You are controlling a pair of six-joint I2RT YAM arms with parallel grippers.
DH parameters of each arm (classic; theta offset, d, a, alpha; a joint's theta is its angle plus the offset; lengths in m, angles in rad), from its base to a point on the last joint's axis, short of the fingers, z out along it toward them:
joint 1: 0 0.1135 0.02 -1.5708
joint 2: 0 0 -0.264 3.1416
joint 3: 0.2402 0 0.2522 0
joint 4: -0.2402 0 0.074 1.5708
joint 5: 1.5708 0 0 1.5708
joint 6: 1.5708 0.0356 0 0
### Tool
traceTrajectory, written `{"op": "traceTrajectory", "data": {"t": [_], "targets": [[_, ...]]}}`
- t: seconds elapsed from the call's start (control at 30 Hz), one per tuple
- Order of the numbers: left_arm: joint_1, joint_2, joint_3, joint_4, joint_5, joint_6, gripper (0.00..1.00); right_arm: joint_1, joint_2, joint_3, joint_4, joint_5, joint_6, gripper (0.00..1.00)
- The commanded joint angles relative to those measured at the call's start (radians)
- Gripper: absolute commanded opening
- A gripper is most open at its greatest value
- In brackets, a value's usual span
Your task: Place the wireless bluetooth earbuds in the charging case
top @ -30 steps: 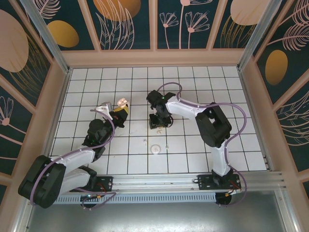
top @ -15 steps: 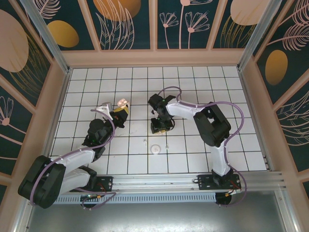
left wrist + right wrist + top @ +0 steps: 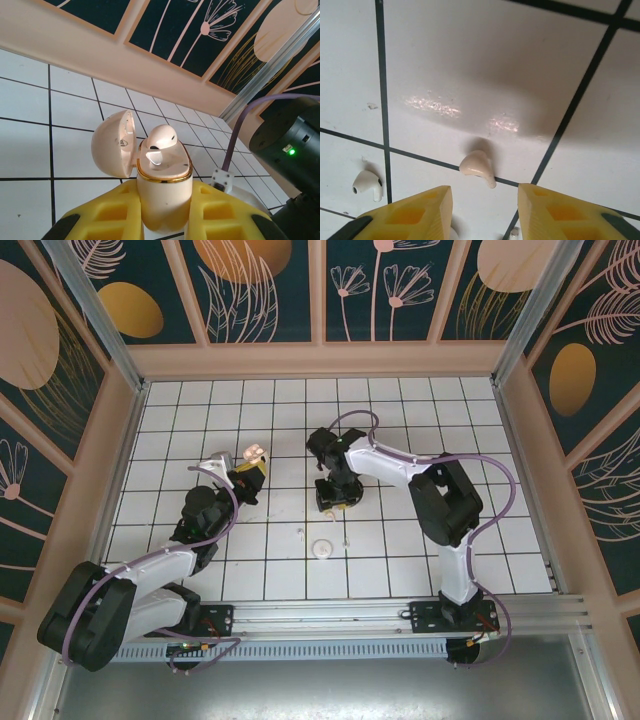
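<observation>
Tiled table (image 3: 470,60) spreads around earbud (image 3: 477,167) near right claw (image 3: 485,194).

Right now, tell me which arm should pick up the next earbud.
Right. The right gripper, open, hovers over a loose earbud; the left gripper is shut on the open charging case.

Round pale disc (image 3: 321,548) on gridded table (image 3: 500,540)

Two arms, left (image 3: 150,565) and right (image 3: 400,465): white shells, black joints, looped purple cables (image 3: 240,125). Fingers (image 3: 107,217): yellow, pocketed. Green LED (image 3: 291,150) on black housing. Black bases (image 3: 445,615).
</observation>
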Motion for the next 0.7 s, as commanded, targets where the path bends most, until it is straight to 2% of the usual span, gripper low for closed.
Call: {"op": "traceTrajectory", "data": {"t": [0.0, 0.67], "targets": [[0.006, 0.001, 0.033, 0.013, -0.002, 0.014, 0.13, 0.010, 0.006, 0.039, -0.084, 0.073, 0.026, 0.39], [0.005, 0.006, 0.037, 0.008, -0.001, 0.016, 0.12, 0.054, 0.111, 0.078, -0.046, 0.050, 0.000, 0.38]]}}
